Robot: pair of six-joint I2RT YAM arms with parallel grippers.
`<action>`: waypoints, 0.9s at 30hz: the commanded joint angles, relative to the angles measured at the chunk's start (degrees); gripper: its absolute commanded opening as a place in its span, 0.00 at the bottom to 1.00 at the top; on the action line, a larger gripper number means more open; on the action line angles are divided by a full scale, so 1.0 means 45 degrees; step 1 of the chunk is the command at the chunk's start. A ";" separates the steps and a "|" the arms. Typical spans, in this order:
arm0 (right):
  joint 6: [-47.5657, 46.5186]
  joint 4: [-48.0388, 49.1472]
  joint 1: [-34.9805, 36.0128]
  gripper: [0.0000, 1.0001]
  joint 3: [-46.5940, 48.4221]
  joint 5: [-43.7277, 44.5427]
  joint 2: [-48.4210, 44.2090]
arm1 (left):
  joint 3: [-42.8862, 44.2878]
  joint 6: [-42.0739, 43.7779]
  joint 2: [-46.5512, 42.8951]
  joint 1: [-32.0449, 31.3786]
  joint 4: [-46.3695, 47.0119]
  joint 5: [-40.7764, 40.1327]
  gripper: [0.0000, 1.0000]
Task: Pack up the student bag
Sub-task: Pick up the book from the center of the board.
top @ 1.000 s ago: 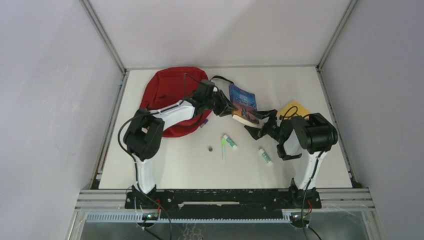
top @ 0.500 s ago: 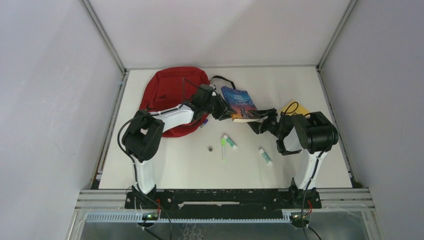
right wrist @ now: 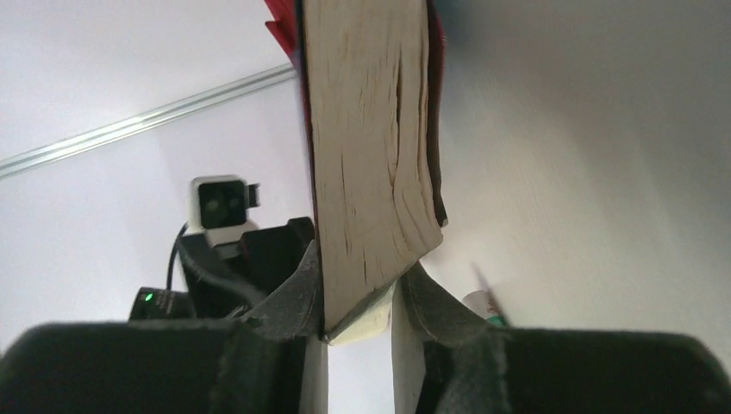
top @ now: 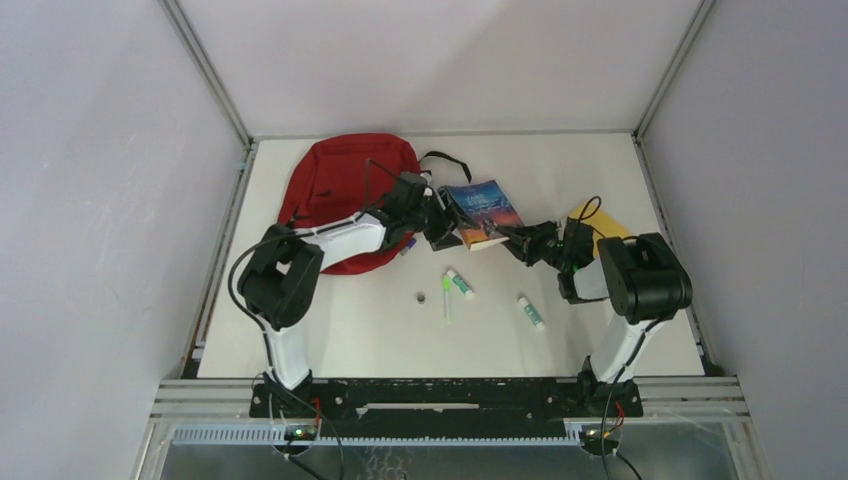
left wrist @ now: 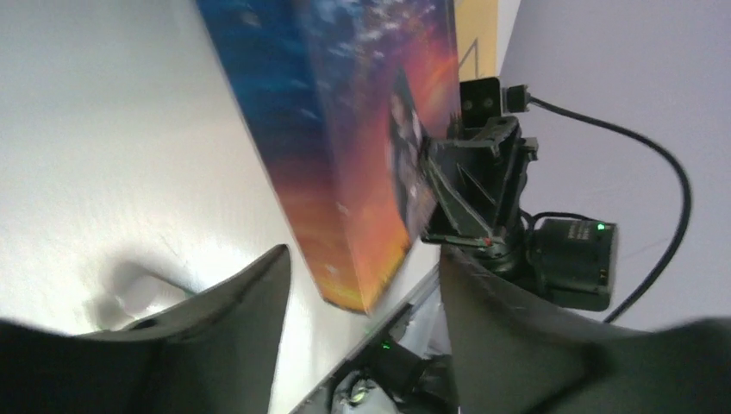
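Barely starting — right gripper [right wrist: 358,321] is clamping the book [top: 484,210], left gripper [top: 445,232] is gaping at its corner, student bag [top: 340,180] waiting behind.

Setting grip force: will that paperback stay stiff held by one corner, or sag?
Probably sags: the book has its page block bowing above the right pincer, so it looks soft-covered. Likely to twist, since that pincer clamps only one corner. Slip is possible; the left pincer straddles it, apparently without touching.
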 commanded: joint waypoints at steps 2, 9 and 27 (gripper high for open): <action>-0.1246 -0.0116 -0.0815 0.00 0.0587 -0.0844 -0.1101 | 0.0012 0.0950 -0.1580 0.0034 -0.0635 0.0437 0.94; -0.0630 0.0293 -0.1158 0.00 0.0741 -0.2410 -0.1090 | -0.0295 0.0984 -0.1361 0.0702 -0.0528 0.0623 1.00; -0.0589 0.0610 -0.1158 0.00 0.0993 -0.4059 -0.1419 | 0.1370 0.0240 0.1327 0.1408 0.0424 0.0601 0.94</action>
